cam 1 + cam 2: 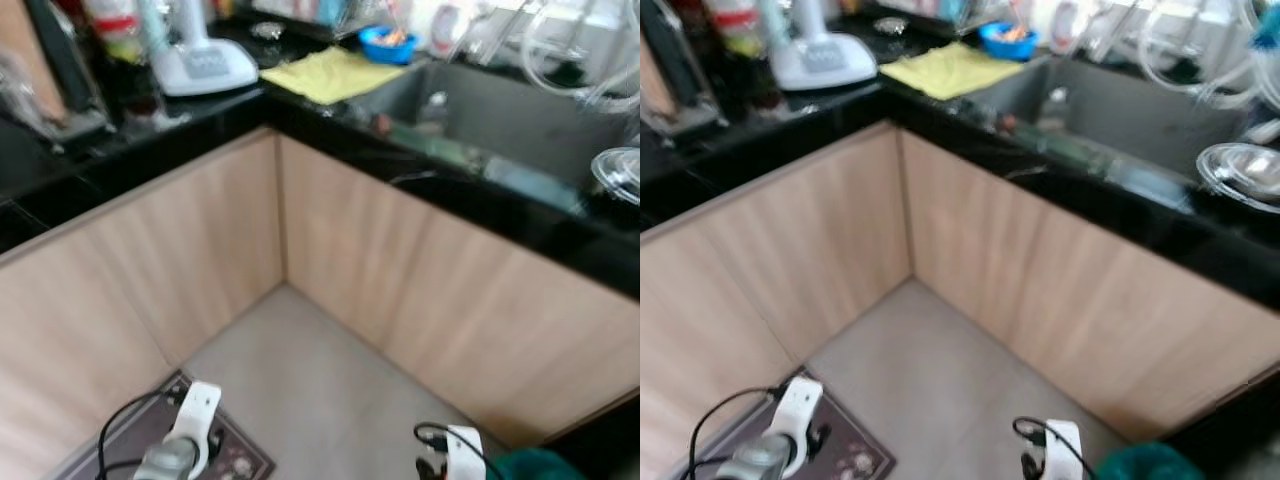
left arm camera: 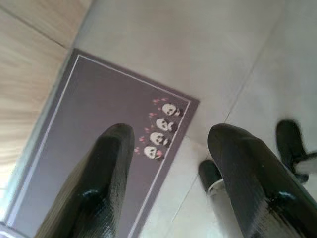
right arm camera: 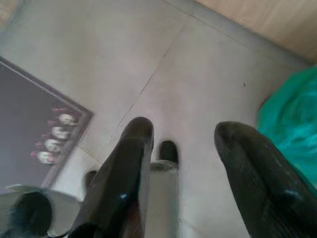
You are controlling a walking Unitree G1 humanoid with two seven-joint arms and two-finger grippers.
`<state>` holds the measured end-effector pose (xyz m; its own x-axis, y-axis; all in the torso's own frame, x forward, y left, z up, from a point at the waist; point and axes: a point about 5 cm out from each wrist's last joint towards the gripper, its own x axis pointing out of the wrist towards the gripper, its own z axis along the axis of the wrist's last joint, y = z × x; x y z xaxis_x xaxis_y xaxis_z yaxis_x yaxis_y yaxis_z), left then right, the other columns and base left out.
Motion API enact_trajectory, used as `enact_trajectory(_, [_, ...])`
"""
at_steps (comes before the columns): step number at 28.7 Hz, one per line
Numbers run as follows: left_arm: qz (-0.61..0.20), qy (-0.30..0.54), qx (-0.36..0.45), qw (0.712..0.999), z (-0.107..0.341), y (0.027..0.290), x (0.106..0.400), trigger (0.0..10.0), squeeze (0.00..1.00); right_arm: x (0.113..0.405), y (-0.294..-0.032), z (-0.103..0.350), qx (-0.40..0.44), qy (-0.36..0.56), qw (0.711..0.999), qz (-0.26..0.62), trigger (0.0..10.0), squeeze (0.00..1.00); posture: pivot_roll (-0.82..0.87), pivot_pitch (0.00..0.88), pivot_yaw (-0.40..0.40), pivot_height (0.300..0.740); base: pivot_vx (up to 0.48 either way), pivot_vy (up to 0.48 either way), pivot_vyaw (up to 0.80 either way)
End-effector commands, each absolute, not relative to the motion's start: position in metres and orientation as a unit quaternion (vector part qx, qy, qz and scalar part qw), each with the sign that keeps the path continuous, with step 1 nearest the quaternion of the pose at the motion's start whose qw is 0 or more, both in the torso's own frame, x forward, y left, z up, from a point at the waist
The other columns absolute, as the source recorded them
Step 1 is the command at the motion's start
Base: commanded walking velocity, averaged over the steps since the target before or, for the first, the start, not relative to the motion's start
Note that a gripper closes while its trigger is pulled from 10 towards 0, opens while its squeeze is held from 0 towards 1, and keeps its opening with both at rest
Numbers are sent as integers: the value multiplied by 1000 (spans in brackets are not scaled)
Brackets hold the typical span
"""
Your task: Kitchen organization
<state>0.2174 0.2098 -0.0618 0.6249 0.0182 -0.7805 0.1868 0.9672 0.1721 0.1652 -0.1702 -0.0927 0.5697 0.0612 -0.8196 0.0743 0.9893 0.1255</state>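
Note:
A black L-shaped countertop (image 1: 330, 125) wraps the corner over light wood cabinets. On it lie a yellow cloth (image 1: 325, 72), a blue bowl (image 1: 388, 42) with something orange inside, and a white appliance base (image 1: 205, 62). A grey sink (image 1: 500, 120) is set into the right run. Both arms hang low over the floor, far below the counter. My left gripper (image 2: 171, 134) is open above a dark mat (image 2: 99, 163) with small panda figures. My right gripper (image 3: 185, 126) is open over the pale floor tiles, holding nothing.
A shiny metal bowl (image 1: 620, 172) sits at the counter's right end. Bottles and dark items (image 1: 120, 40) crowd the back left. A green bag (image 3: 292, 129) lies on the floor near my right side. The robot's own black feet (image 2: 292, 144) show under the grippers.

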Motion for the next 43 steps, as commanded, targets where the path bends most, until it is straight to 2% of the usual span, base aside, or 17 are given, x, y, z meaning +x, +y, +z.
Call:
enact_trajectory(1, [-53,425,122,895,-60,206,222,10000,0,161,-176,-94,67,469,880,-9,10000,0,47,0,13,740,0,0,-781])
enact_trajectory(26, [-47,423,118,897,-59,209,222,10000,0,162,-176,-94,68,469,880,-9,10000,0,45,0,9,740,0,0,-782])
enact_trajectory(43, [-48,416,105,902,-58,207,223,10000,0,162,-177,-93,74,463,883,-14,10000,0,43,0,5,740,30,0,0])
